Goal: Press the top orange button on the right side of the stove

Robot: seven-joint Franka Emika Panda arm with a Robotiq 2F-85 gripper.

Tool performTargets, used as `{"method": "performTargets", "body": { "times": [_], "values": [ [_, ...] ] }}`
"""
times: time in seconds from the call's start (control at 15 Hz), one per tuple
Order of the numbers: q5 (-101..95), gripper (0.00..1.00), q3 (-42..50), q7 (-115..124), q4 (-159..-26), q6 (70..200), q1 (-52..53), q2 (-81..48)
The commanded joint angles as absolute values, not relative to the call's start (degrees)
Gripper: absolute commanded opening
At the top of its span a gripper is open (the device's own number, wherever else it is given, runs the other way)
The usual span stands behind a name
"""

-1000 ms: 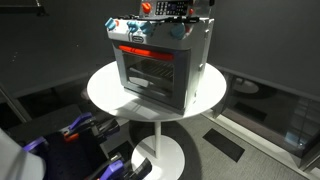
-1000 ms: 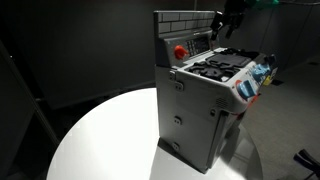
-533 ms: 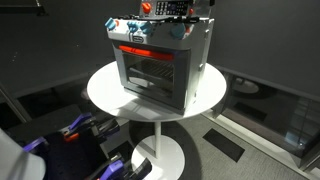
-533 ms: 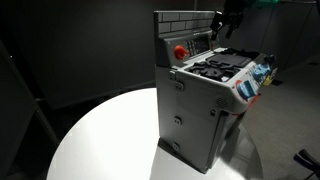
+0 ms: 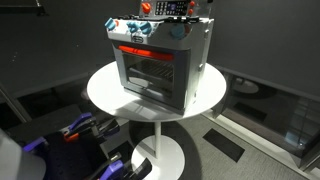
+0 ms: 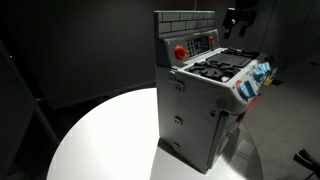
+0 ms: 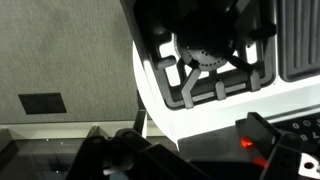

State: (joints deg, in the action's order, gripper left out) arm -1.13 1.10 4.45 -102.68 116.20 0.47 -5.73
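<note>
The silver-grey toy stove [image 5: 155, 65] stands on a round white table [image 5: 105, 88]. Its backsplash carries a big red knob [image 6: 180, 51] and a dark control panel with small orange buttons [image 6: 201, 43]. My gripper [image 6: 240, 19] hangs in the air to the right of the backsplash's top, above the far edge of the cooktop, touching nothing. In an exterior view it is at the top edge, behind the stove [image 5: 196, 6]. In the wrist view the dark fingers [image 7: 275, 145] stand apart at the bottom, above the white stove rim and a black burner [image 7: 210, 60]. The orange buttons show beside one finger.
The white table's pedestal base [image 5: 160, 152] stands on a dark floor. Blue and black equipment [image 5: 85, 135] lies low beside the table. The table's wide bare part [image 6: 100, 140] lies in front of the stove's side wall. Dark walls surround the scene.
My gripper has drawn back from the backsplash's control panel, moving away from it and slightly up. The stove has not moved.
</note>
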Motion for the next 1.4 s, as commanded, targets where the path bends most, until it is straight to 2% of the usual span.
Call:
{"method": "performTargets", "body": {
  "times": [0.0, 0.53, 1.07, 1.33],
  "values": [
    [-0.7, 1.0, 1.4, 2.8, -106.8, 110.6, -0.5, -0.3],
    [-1.5, 1.0, 2.2, -1.1, -117.4, 99.4, -1.4, 11.4],
    [-2.9, 1.0, 2.9, -3.3, -128.5, 98.6, -1.9, 24.1],
    [-2.0, 1.0, 2.8, -2.4, -128.5, 98.6, -1.7, 23.9]
  ]
}}
